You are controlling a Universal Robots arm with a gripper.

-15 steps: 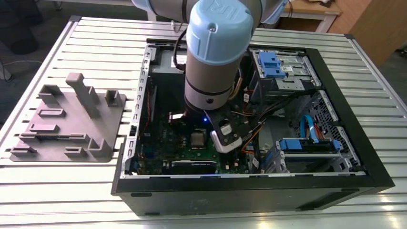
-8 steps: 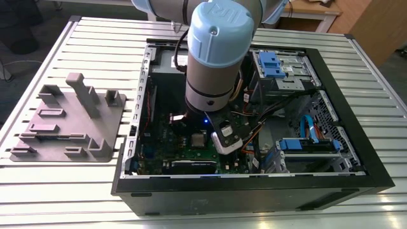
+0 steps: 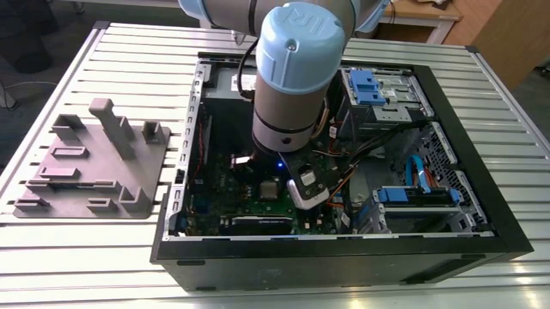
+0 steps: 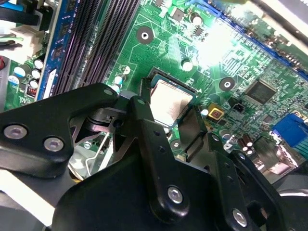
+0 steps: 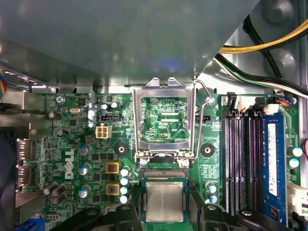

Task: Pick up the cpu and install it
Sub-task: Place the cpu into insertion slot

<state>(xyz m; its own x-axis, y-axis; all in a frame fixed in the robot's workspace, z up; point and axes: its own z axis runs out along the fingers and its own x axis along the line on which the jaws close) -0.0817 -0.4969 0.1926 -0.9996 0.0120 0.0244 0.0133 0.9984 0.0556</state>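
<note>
Cpu (image 5: pixel 164 201) is held flat, silvery top up, between the gripper fingers just above the dark square socket (image 5: pixel 163 178) on the green motherboard (image 5: pixel 72 120). The socket rim shows as a thin dark border past the chip's far edge. In both wrist views the chip looks level with the board, not tilted.

Gripper (image 4: pixel 168 111) is directly over the cpu, with its black metalwork close on two opposite sides of the chip. It is clamped on the chip, not standing free of it.

Socket frame (image 5: pixel 163 120) is hinged open just beside the socket, and the green board is visible through its square window. Thin wire lever (image 5: pixel 204 98) stands along one side of the frame.

Memory slots (image 5: pixel 240 163) run parallel near the socket. One of them carries a blue-labelled module (image 5: pixel 273 168). Two small yellow-edged square parts (image 5: pixel 112 167) sit on the board on the other side of the socket.

In the exterior view the arm (image 3: pixel 292 96) reaches down into the open computer case (image 3: pixel 481 244), which lies on its side on a slatted metal table (image 3: pixel 69 270). Blue drive brackets (image 3: pixel 369 87) sit toward the exterior view's right inside the case. A grey moulded fixture (image 3: pixel 94 167) rests on the table at the exterior view's left, well apart from the arm.
</note>
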